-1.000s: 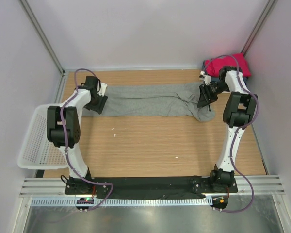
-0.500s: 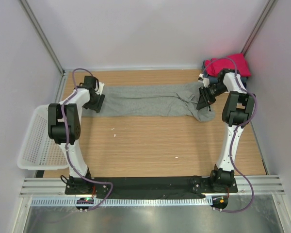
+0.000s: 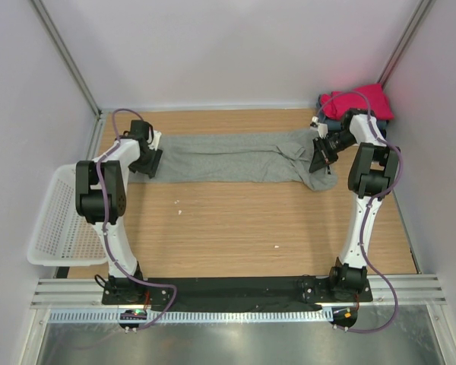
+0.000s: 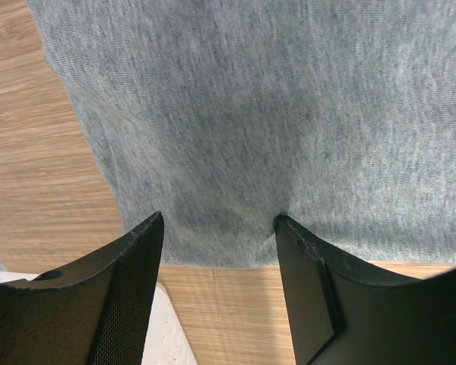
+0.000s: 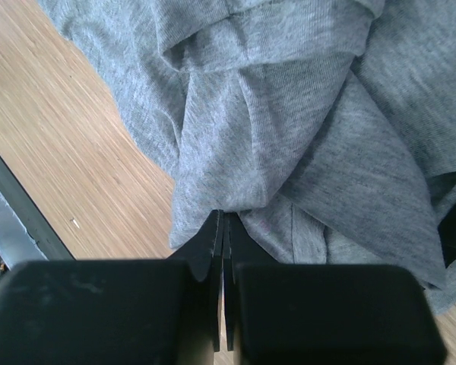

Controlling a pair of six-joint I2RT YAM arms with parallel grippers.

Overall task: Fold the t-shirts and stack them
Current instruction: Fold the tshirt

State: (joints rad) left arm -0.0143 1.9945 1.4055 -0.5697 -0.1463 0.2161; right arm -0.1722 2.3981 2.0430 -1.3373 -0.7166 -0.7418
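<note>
Soft, limp heather-grey cotton t-shirt [image 3: 228, 158] lies stretched across the far side of the wooden table [image 3: 228, 220]. Left fingers [image 3: 149, 161] spread wide over its hem; right fingers [image 3: 319, 158] pinch a fold. Probably best gripped by corners.

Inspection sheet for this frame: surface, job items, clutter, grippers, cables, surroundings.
Surface: wooden table.
Job's things: grey t-shirt spread across the far side, right end bunched; magenta t-shirt folded in far right corner.
Clutter: white specks on the table; white mesh basket at the left edge.
Grippers: left gripper open over the shirt's left hem; right gripper shut on a fold at its right end.
Cables: purple cables looped along both arms.
Surroundings: white walls, metal frame posts.
</note>
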